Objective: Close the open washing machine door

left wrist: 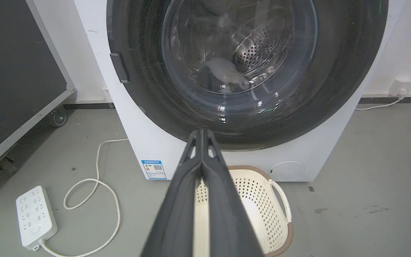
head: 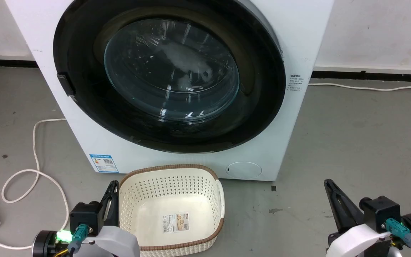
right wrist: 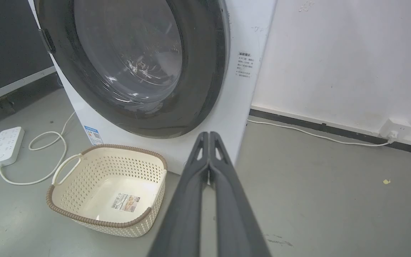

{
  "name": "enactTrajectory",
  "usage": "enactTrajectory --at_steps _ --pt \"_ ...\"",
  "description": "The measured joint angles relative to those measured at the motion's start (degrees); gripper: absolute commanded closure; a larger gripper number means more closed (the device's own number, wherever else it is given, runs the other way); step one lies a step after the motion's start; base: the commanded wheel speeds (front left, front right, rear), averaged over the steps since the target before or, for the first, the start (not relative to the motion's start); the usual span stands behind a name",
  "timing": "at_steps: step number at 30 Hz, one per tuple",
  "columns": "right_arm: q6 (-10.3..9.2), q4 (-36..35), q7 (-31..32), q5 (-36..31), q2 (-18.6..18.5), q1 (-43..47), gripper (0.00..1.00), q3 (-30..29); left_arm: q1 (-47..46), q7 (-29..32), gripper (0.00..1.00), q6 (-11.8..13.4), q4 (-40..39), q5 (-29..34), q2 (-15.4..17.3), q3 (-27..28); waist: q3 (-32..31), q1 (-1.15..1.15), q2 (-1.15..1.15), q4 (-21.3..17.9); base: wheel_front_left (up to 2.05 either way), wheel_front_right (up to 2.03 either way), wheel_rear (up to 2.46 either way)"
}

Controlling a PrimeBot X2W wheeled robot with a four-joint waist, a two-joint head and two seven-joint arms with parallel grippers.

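Note:
The washing machine (head: 84,142) is a big white box straight ahead of me. Its round washing machine door (head: 171,71), with a glossy black rim and bulging glass, lies flat against the white front in the head view. It looks the same in the left wrist view (left wrist: 241,53) and the right wrist view (right wrist: 130,60). The steel drum shows through the glass. My left gripper (head: 113,185) is shut and empty, low beside the basket and well short of the door. My right gripper (head: 328,183) is also shut and empty, over bare floor to the machine's right.
A cream perforated basket (head: 170,167) stands on the floor just before the machine. A white power strip (left wrist: 36,216) and its looping cable (head: 36,171) lie at the left. A black panel on casters (left wrist: 16,71) stands further left. Grey floor stretches to the right.

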Motion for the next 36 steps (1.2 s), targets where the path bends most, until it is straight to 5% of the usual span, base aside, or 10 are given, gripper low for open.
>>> enactTrajectory --at_steps 36 --pt "0.0 0.0 0.0 0.0 0.0 0.0 1.0 0.0 0.0 0.0 1.0 0.0 0.0 0.0 0.0 0.0 0.0 0.0 0.0 0.0 0.0 0.0 0.0"
